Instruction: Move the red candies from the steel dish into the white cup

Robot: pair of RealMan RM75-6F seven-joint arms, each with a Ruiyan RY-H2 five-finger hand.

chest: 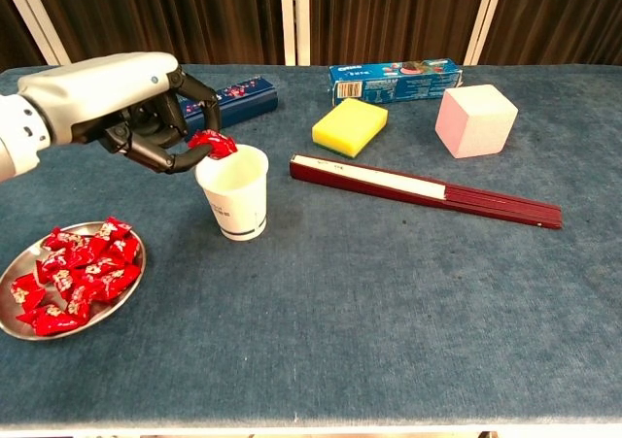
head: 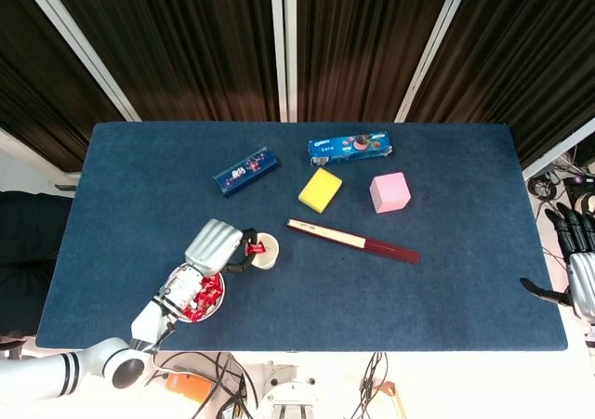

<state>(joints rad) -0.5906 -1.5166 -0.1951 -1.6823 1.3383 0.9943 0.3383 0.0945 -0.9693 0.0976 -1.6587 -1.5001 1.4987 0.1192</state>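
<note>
Left hand (chest: 136, 108) over the left rim of the white cup (chest: 233, 191), fingertips pinching one red candy (chest: 213, 144) just above the opening. Other red candies (chest: 73, 273) heaped in the steel dish (chest: 131, 281), near-left of the cup. Right hand (head: 576, 263) off the table's right edge, fingers spread, holding nothing. Behind the cup: dark blue box (chest: 222, 107), yellow sponge (chest: 350, 126), blue cookie box (chest: 394, 79), pink cube (chest: 475, 120). Folded red fan (chest: 425, 191) lying right of the cup.
</note>
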